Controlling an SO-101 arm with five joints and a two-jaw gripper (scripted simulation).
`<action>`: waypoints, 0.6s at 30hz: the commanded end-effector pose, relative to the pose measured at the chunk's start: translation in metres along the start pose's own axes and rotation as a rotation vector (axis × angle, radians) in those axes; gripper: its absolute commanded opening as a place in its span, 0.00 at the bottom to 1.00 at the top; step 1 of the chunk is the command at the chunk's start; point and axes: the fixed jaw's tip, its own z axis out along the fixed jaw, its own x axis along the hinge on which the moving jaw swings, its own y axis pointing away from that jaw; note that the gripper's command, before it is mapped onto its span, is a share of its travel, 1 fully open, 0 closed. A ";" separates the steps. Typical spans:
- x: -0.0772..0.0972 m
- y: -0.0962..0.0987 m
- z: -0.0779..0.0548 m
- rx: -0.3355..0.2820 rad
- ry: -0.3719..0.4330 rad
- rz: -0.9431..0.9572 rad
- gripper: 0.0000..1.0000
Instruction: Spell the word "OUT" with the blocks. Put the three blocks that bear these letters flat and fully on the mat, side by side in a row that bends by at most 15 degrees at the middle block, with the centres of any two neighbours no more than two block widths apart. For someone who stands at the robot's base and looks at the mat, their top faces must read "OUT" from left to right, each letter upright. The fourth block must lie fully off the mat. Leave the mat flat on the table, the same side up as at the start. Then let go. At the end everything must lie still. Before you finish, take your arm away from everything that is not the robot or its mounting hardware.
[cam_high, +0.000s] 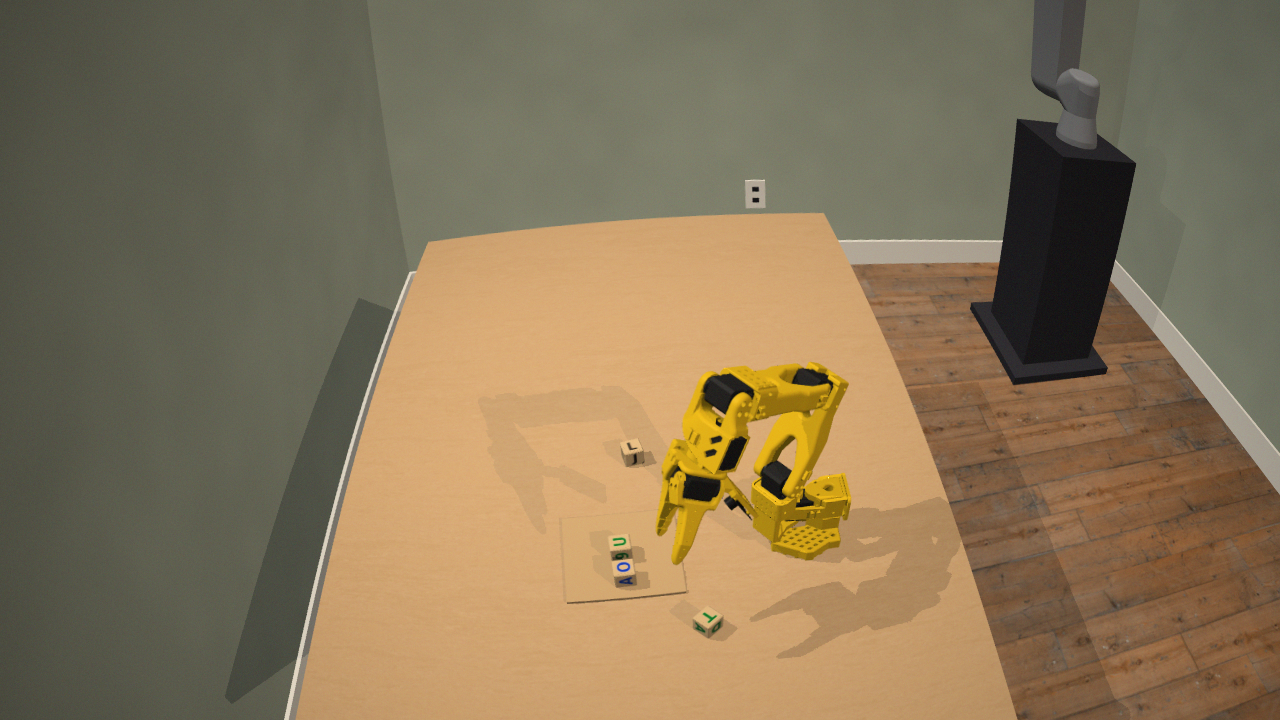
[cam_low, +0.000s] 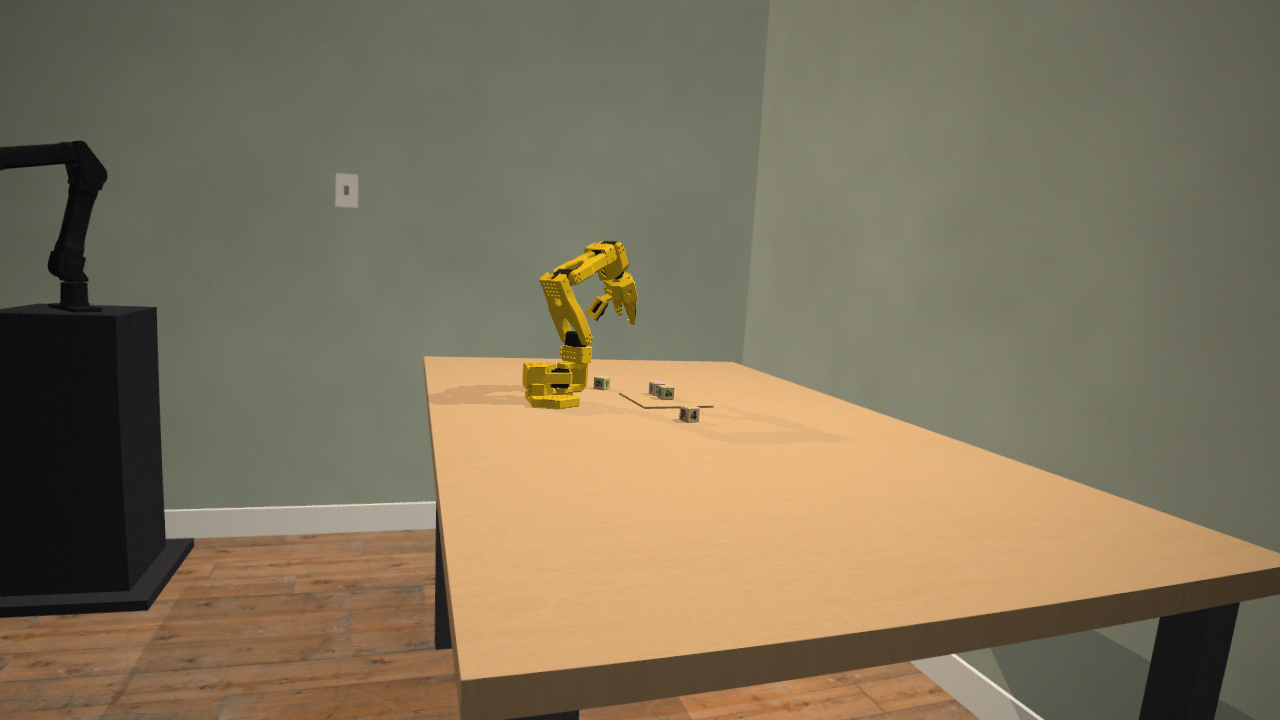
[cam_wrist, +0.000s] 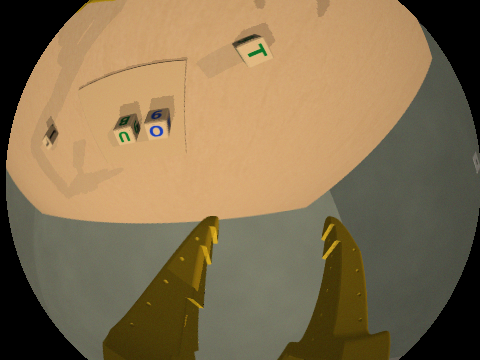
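Observation:
The gripper (cam_high: 669, 547) (cam_low: 626, 317) (cam_wrist: 272, 220) is open and empty, high above the table near the mat's base-side edge. The O block (cam_high: 623, 573) (cam_low: 654, 388) (cam_wrist: 157, 124) and the U block (cam_high: 619, 546) (cam_low: 665, 392) (cam_wrist: 126, 131) stand on the flat mat (cam_high: 581, 582) (cam_wrist: 100, 102), side by side with a small gap. Seen from the base, O is left of U. The T block (cam_high: 708, 621) (cam_low: 601, 383) (cam_wrist: 254, 51) lies off the mat, T up, turned askew. The fourth block (cam_high: 631, 453) (cam_low: 689, 414) (cam_wrist: 50, 136) lies off the mat on U's side.
The arm's yellow base (cam_high: 805, 540) (cam_low: 552, 402) stands on the wooden table (cam_high: 501, 313) (cam_low: 805, 537), to the right of the mat in the top view. A black pedestal (cam_high: 1042, 259) (cam_low: 71, 447) with another arm stands away from the table.

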 end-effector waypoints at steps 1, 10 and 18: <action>0.001 -0.013 -0.006 0.053 0.046 -0.171 0.32; -0.008 -0.026 -0.003 0.090 0.038 -0.413 0.32; -0.012 -0.032 -0.003 0.107 0.036 -0.514 0.32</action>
